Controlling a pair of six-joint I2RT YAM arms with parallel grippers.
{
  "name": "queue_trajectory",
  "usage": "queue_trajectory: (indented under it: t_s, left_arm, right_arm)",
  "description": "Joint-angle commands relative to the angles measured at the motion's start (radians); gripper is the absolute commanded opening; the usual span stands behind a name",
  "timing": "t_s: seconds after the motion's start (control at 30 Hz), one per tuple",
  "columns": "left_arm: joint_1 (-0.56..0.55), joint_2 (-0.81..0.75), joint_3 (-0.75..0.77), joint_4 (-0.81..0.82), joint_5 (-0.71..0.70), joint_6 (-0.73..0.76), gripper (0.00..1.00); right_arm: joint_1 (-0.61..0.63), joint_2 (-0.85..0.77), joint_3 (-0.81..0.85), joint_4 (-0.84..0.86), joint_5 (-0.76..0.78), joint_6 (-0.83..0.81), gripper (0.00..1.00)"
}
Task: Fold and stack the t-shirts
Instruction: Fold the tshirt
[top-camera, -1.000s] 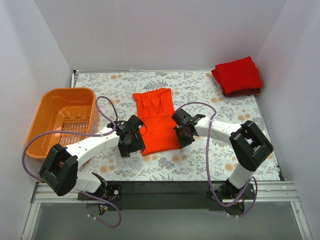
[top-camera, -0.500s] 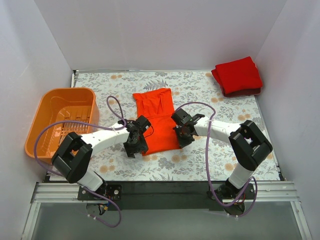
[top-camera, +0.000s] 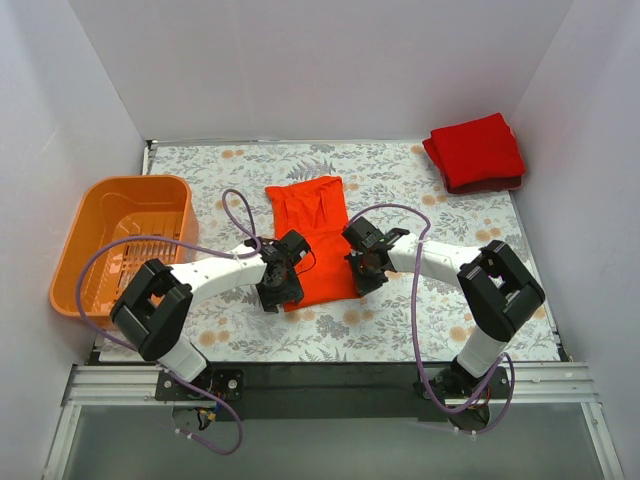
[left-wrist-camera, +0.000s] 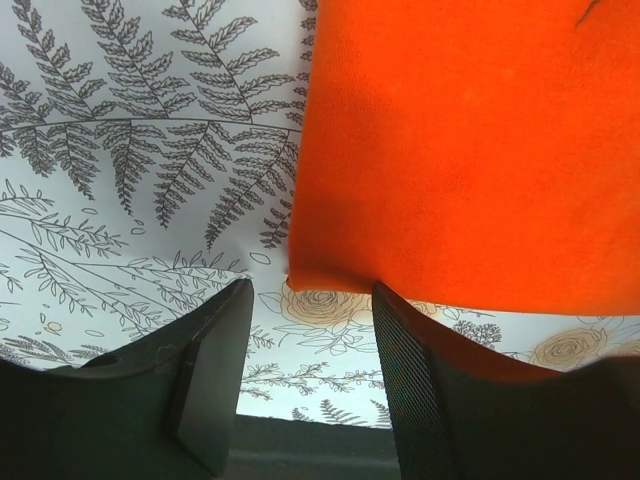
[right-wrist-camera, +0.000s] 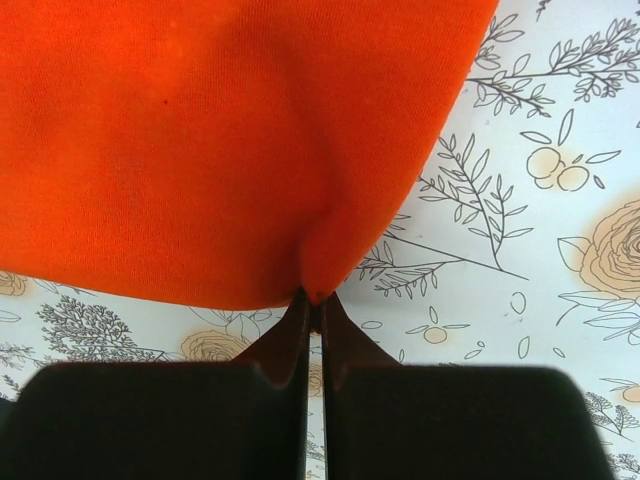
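With our right fingers (right-wrist-camera: 285, 350) pinched shut on the near right corner of the orange-red t-shirt (top-camera: 312, 240) lying on the desk (top-camera: 400, 320), we should close our left fingers (left-wrist-camera: 212, 372), standing apart around its near left corner, then lift both evenly.

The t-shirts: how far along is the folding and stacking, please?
Done: the deeper red t-shirt lies folded at the far right corner. In hand: the orange-red t-shirt, a narrow strip mid-table; right gripper shut on its near right corner, left gripper open at its near left. Left: finish folding, stack it on the red.
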Motion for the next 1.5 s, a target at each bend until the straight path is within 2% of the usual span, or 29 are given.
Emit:
queue_trajectory:
  t_s: [0.0,0.2,0.3,0.53,0.6,0.63,0.8,0.87,1.0,1.07,1.1,1.23,1.3,1.4,1.47]
  left_arm:
    - [-0.004,0.019,0.027,0.014,-0.027,0.008,0.5]
    - [-0.004,0.05,0.009,0.015,-0.033,0.009,0.48]
    - [-0.004,0.079,0.007,0.012,-0.041,0.014,0.43]
    - [-0.004,0.108,0.001,-0.003,-0.037,0.016,0.19]
    - [-0.004,0.104,-0.011,-0.005,-0.034,0.016,0.04]
    - [-0.004,0.105,-0.012,-0.009,-0.035,0.016,0.0]
    - [-0.016,0.059,-0.012,-0.135,-0.04,0.025,0.0]
    - [-0.041,-0.016,-0.023,-0.199,-0.041,0.003,0.0]
    - [-0.168,-0.172,-0.042,-0.408,-0.005,-0.063,0.0]
    - [-0.22,-0.255,-0.028,-0.477,0.043,-0.136,0.0]
    - [-0.287,-0.278,-0.008,-0.541,0.075,-0.208,0.0]
    - [-0.459,-0.395,-0.028,-0.557,0.228,-0.325,0.0]
    - [-0.52,-0.406,-0.025,-0.569,0.243,-0.379,0.0]
    - [-0.512,-0.422,0.053,-0.572,0.186,-0.368,0.0]
    - [-0.46,-0.429,0.124,-0.571,0.146,-0.345,0.0]
  right_arm:
    - [0.022,0.071,-0.06,0.004,-0.027,-0.005,0.01]
    - [0.022,0.069,-0.061,0.005,-0.027,-0.005,0.01]
    - [0.023,0.072,-0.06,0.002,-0.029,-0.007,0.01]
    - [0.022,0.069,-0.06,0.002,-0.026,-0.005,0.01]
    - [0.022,0.074,-0.057,0.001,-0.03,-0.007,0.01]
    - [0.022,0.072,-0.055,0.002,-0.03,-0.01,0.01]
    - [0.048,0.005,-0.058,-0.032,-0.078,-0.025,0.01]
    - [0.072,-0.05,-0.076,-0.097,-0.085,-0.021,0.01]
    - [0.192,-0.208,-0.158,-0.199,-0.159,0.053,0.01]
    - [0.256,-0.31,-0.198,-0.295,-0.181,0.085,0.01]
    - [0.278,-0.386,-0.204,-0.353,-0.199,0.131,0.01]
    - [0.342,-0.553,-0.199,-0.438,-0.262,0.234,0.01]
    - [0.346,-0.59,-0.172,-0.481,-0.273,0.248,0.01]
    - [0.333,-0.601,-0.123,-0.527,-0.25,0.233,0.01]
    - [0.312,-0.575,-0.055,-0.545,-0.228,0.21,0.01]
